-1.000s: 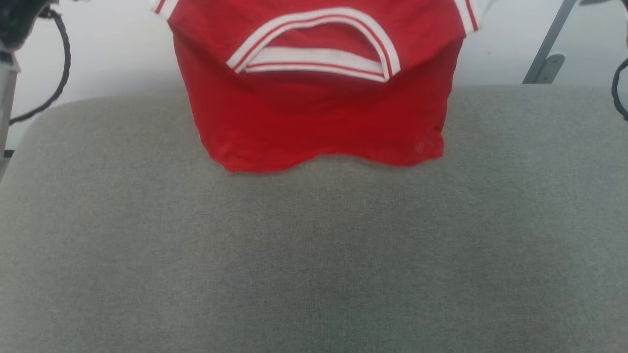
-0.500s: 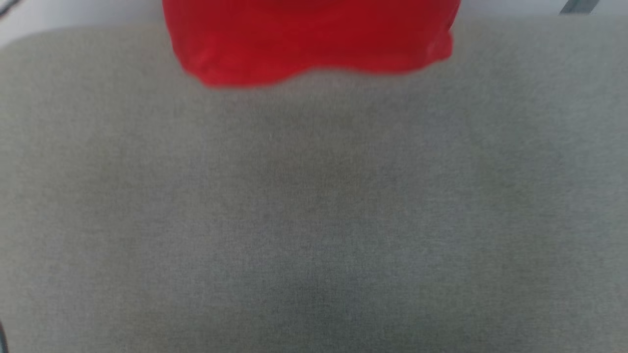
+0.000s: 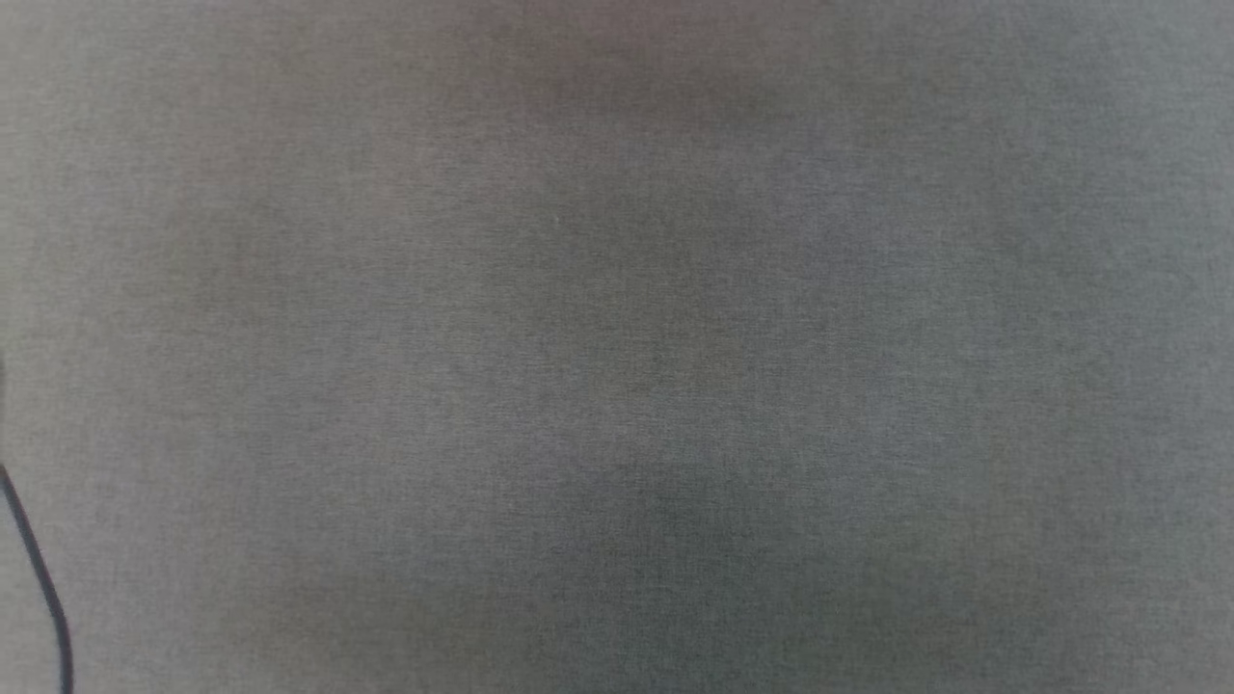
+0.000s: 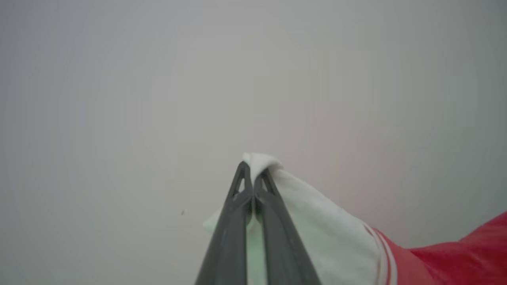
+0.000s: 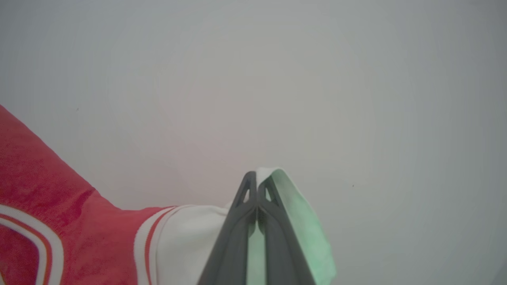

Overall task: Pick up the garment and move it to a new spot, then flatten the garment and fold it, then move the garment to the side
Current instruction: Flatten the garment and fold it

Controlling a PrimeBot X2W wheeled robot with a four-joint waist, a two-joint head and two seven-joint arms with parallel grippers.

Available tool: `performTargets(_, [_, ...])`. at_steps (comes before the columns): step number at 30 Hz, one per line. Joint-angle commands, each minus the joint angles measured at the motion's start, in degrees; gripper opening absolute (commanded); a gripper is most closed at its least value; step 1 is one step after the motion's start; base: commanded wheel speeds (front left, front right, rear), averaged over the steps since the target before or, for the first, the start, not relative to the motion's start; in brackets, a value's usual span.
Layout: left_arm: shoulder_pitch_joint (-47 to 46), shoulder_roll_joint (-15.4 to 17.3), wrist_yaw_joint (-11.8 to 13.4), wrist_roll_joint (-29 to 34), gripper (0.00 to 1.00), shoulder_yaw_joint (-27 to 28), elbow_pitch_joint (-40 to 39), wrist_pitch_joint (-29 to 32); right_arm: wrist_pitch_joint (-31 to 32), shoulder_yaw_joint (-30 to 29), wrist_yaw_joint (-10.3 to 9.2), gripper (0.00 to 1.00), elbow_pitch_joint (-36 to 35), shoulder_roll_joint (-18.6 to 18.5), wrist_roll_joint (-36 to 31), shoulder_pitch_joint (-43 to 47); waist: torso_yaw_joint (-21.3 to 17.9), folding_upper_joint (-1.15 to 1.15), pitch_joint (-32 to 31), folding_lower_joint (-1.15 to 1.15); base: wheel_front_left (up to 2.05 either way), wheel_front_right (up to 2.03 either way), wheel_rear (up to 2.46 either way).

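Upholstery on the head view — plain grey fabric surface [image 3: 617, 347], thin black cable [image 3: 39, 588] at lower left. What's the left wrist got?

Well, the left gripper [image 4: 250, 174] is pinched tight on a white sleeve [image 4: 317, 221] of the garment [image 4: 467, 257], red body trailing off lower right. Right wrist?

Mirror picture — the right gripper [image 5: 256, 182] is clamped on a white sleeve too, red cloth running to lower left, pale backdrop behind.

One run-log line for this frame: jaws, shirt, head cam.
left jaws: shut on white sleeve | right jaws: shut on other sleeve | shirt: red, spans between them | head view: gray fabric, black cable lower left
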Motion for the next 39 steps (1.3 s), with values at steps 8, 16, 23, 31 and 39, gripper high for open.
performTargets(8, [9.67, -1.39, -2.89, -1.83, 0.00, -2.00, 10.32, 4.61, 8.72, 7.52, -0.06, 0.00, -1.78, -1.26, 16.14, 12.40, 1.52, 0.00, -2.35, 0.00, 0.00, 0.00, 0.00])
performTargets(16, [20.95, -2.61, -4.69, -3.95, 0.00, -3.73, 16.53, 15.33, 20.17, 12.56, -0.05, 0.00, -13.71, -8.48, 30.63, 27.51, 1.92, 0.00, -5.96, 0.00, 0.00, 0.00, 0.00])
performTargets(23, [30.95, -1.30, -5.72, -5.92, 0.00, -4.93, 16.09, 22.08, 28.49, 14.09, -0.01, 0.00, -23.93, -15.85, 38.13, 40.12, 1.65, 0.00, -8.66, 0.00, 0.00, 0.00, 0.00])
performTargets(31, [43.04, 2.63, -4.63, -8.93, 0.00, -4.05, 6.82, 26.91, 37.48, 12.28, -0.02, 0.00, -35.21, -23.34, 43.58, 53.22, 1.14, 0.00, -10.56, 0.00, 0.00, 0.00, 0.00])
performTargets(39, [60.23, 12.55, 5.53, -12.81, 0.00, -0.58, -21.70, 39.11, 45.56, 7.41, -0.02, 0.00, -45.11, -30.11, 46.48, 63.19, 0.83, 0.00, -11.24, 0.00, 0.00, 0.00, 0.00])
